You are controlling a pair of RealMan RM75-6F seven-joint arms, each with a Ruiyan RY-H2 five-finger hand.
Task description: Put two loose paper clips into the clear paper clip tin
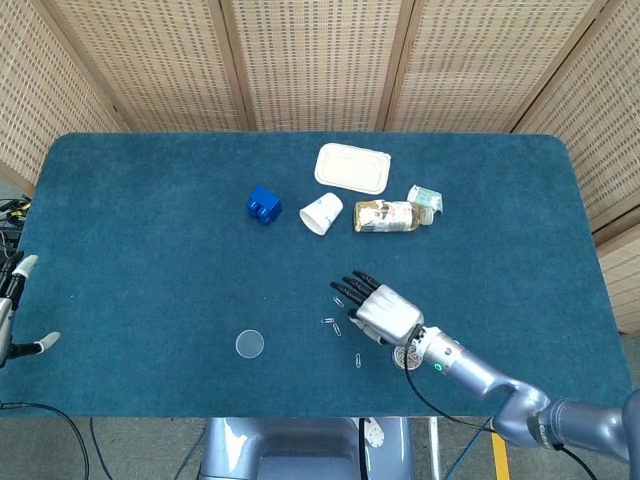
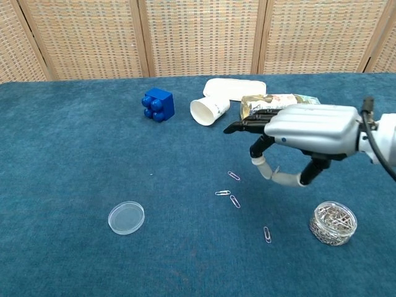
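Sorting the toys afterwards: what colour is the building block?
Blue; the block shows best in the chest view.

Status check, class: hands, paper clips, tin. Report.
Right hand pinched shut on a paper clip, above the loose paper clips. Left hand idle at table edge. Tin uncovered, lid apart. Nothing blocking.
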